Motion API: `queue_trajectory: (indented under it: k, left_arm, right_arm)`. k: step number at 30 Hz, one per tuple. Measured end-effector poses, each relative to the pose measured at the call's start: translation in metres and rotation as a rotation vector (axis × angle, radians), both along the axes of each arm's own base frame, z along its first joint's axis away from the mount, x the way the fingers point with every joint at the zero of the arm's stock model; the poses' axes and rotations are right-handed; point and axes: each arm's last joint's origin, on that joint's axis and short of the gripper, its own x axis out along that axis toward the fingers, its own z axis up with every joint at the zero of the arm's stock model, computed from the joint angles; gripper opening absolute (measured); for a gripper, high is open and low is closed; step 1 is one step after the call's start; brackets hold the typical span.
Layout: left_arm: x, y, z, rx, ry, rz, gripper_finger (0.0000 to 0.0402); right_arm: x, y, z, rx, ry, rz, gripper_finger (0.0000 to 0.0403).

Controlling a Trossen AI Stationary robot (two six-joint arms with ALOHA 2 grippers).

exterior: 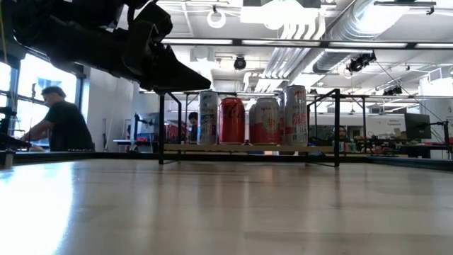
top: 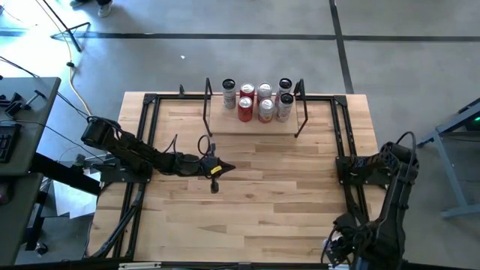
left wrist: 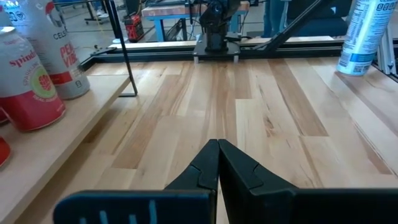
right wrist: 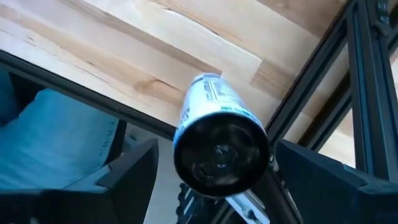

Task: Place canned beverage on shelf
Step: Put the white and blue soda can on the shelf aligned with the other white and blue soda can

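The wooden table (top: 255, 180) carries the shelf (top: 255, 124), a light board between two black end frames, set at its far edge in the middle. Seven cans stand on that board in a tight group: red cans (top: 245, 109) toward the front and silver ones (top: 229, 93) behind and beside them. The left arm reaches across the table's left half, its left gripper (top: 225, 168) hanging above bare wood in front of the shelf with its fingers (left wrist: 217, 168) pressed together on nothing. The right arm is folded at the table's near right corner, where the right gripper (right wrist: 217, 168) clasps a white canned beverage (right wrist: 217, 124), wide-spread fingers on both sides.
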Motion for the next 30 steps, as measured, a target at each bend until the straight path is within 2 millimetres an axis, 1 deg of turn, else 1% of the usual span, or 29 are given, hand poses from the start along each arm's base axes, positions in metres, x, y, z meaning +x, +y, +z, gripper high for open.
queue_trajectory:
  k: [4,9,13,18,22,24,28,30]
  left_arm:
    - [0.000,0.000,0.000,0.000,0.000,0.000,0.0000]
    - [0.000,0.000,-0.001,0.003,0.014,0.000,0.0000]
    - [0.000,0.000,-0.002,0.003,0.017,0.000,0.0000]
    - [0.000,0.000,-0.002,-0.004,0.016,0.002,0.0000]
    - [0.000,0.000,-0.002,-0.004,0.016,0.002,0.0000]
    - [0.000,0.000,-0.002,-0.004,0.015,0.002,0.0000]
    - [-0.001,-0.002,-0.001,-0.002,0.014,0.012,0.0000]
    - [-0.002,-0.005,-0.001,0.009,0.013,0.041,0.0000]
  right_arm:
    - [0.006,0.000,-0.003,-0.005,0.001,0.080,0.0307]
    - [0.011,0.008,-0.012,0.016,0.005,0.264,0.0307]
    - [0.011,0.012,-0.021,0.007,0.059,0.393,0.0307]
    - [0.011,0.017,-0.031,-0.014,0.087,0.548,0.0307]
    - [0.011,0.018,-0.033,-0.019,0.093,0.604,0.0305]
    - [0.012,0.018,-0.033,-0.021,0.095,0.598,0.0295]
    - [0.017,0.014,-0.033,-0.025,0.106,0.598,0.0244]
    - [0.022,0.011,-0.032,-0.021,0.105,0.609,0.0243]
